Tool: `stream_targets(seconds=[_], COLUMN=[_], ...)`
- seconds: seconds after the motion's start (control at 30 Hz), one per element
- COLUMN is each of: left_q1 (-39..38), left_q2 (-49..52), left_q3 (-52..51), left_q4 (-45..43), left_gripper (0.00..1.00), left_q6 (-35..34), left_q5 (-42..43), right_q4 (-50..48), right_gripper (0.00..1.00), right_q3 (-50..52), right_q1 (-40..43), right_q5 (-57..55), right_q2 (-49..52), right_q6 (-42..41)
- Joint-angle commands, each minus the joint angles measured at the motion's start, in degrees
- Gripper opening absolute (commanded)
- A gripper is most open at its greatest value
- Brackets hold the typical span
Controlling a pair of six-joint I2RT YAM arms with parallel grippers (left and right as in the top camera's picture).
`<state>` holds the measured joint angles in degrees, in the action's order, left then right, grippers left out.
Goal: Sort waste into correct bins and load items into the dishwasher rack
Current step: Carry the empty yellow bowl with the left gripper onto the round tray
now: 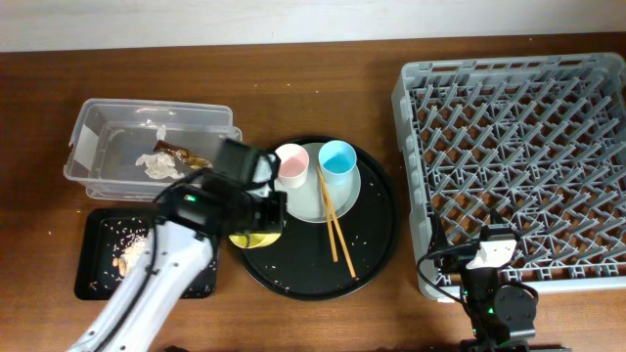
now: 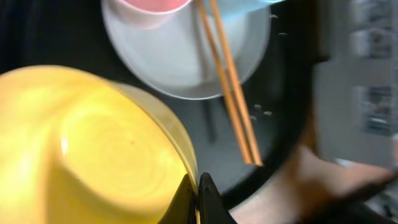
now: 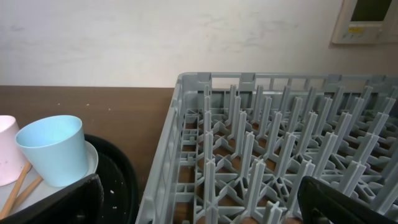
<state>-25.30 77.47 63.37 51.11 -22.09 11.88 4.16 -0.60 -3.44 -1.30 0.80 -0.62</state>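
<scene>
Left gripper (image 2: 196, 186): closed tight on the rim of the yellow bowl (image 2: 93, 149). Only the left wrist view showed this pinch; from overhead the arm hid it.
Yellow bowl: over the left edge of the round black tray (image 1: 377, 235), on the side nearest the shallow black tray (image 1: 90, 274). From overhead only a sliver of yellow showed, and the wrist view was too blurred to tell whether the bowl was lifted.
Right gripper (image 3: 202, 196): spread wide with nothing held, raised by the near edge of the dishwasher rack (image 1: 509, 147).
Dishwasher rack: at the desk's (image 1: 293, 88) right end. The right wrist view showed its upright pegs from the side.
Plate (image 1: 305, 203): on the round tray's far half, carrying the pink cup (image 1: 290, 164) and the blue cup (image 1: 337, 159) side by side.
Chopsticks (image 1: 337, 230): lying together from the plate onto the tray floor.
Clear tub (image 1: 93, 137): at the desk's far left, holding the tissue (image 1: 156, 164) and the wrapper (image 1: 184, 154). It showed overhead only.
Shallow black tray: at the near left, holding the food scraps (image 1: 127, 256). It also showed overhead only.
</scene>
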Motion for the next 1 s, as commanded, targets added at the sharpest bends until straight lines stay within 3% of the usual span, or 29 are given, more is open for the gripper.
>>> stream_targets(seconds=[0.0,0.4,0.97], left_q1=[-4.98,-7.72,-7.74], left_q2=[1.95,12.26,13.6], left_q3=[0.42,0.42,0.37], left_q4=[-0.79,-2.03,-0.85], left_gripper=[0.0,0.0,0.0], left_q6=[-6.21,-7.06,-7.04], left_q5=[-13.62,-12.09,-9.68], right_q4=[0.39,0.39,0.39], right_gripper=[0.98,0.98,0.98], right_q3=[0.28,0.28,0.28], right_q1=[-0.31,-0.31,-0.31], right_q5=[-0.7,-0.7,-0.7], right_q2=[-0.37,-0.37,-0.37], right_q6=[0.2,0.2,0.22])
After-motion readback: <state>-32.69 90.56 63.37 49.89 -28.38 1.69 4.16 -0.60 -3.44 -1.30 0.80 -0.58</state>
